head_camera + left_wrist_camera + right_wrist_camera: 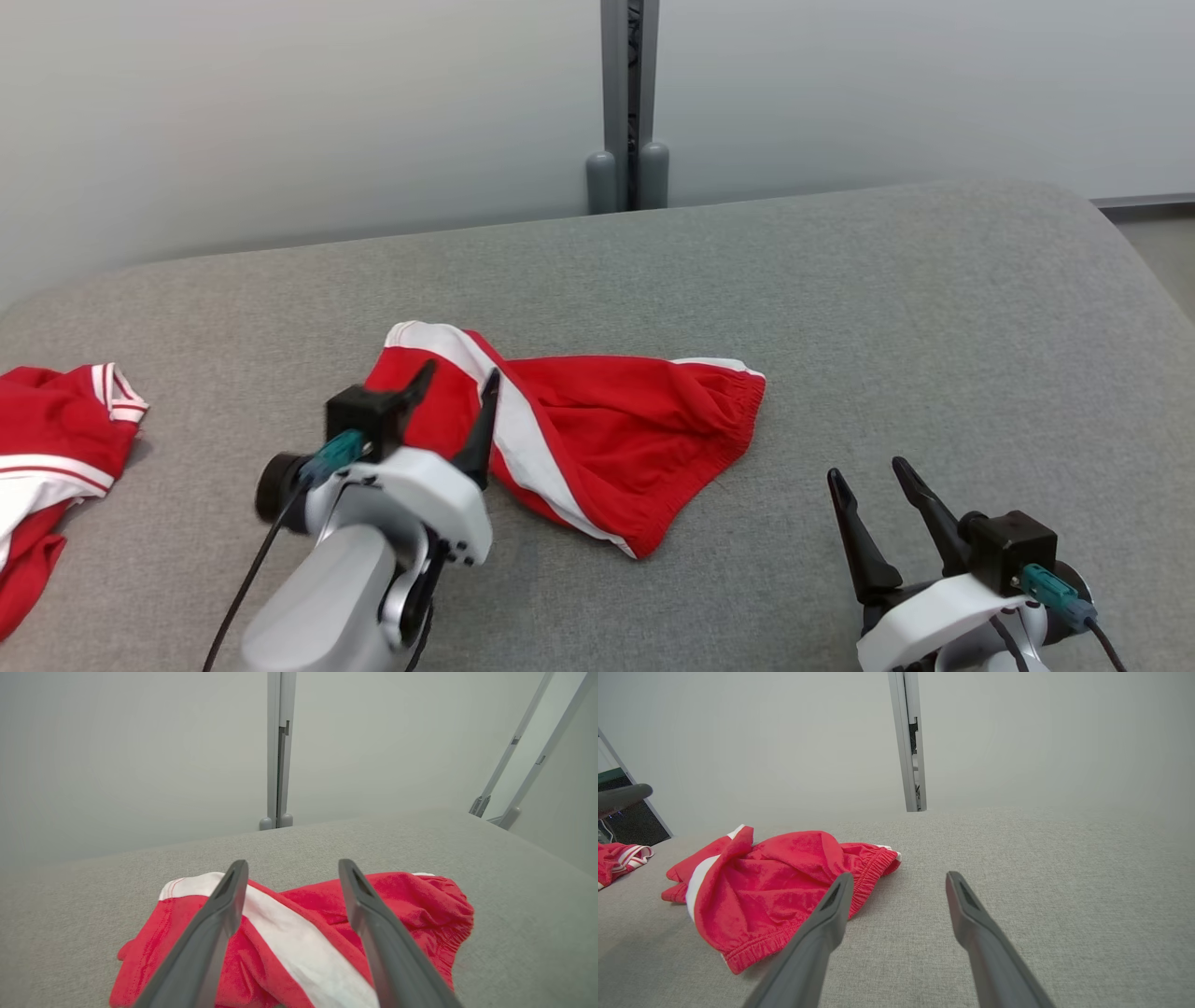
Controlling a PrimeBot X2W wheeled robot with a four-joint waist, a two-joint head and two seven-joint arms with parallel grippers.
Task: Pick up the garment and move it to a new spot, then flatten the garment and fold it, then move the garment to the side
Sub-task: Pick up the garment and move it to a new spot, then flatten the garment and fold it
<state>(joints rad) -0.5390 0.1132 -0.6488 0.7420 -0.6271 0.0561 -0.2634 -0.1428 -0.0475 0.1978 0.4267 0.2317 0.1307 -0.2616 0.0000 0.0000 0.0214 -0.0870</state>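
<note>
A grey cushion point(840, 299) with a coarse woven cover and rounded far corners carries the garment point(607, 420), a pair of red shorts of soft, slightly fuzzy knit. The shorts lie crumpled left of the cushion's middle, nearer its front edge than its far edge. A broad white stripe point(512, 425) runs diagonally across the folds, and a gathered elastic hem point(742, 411) forms the puckered end that points toward the cushion's right side; a second ruched hem borders the corner nearest the front edge. The left gripper point(460, 371) hangs over the striped left end of the shorts, its two long, dark, tapering fingers spread wide, with the cloth lying below and between them rather than pinched. The right gripper point(867, 471) sits toward the cushion's front right, well apart from the shorts, its fingers likewise spread over bare fabric. A second red garment point(56, 439) with thin white trim lies bunched at the cushion's left edge. Beyond the far edge stand a smooth pale wall and a grey metal post point(628, 93).
</note>
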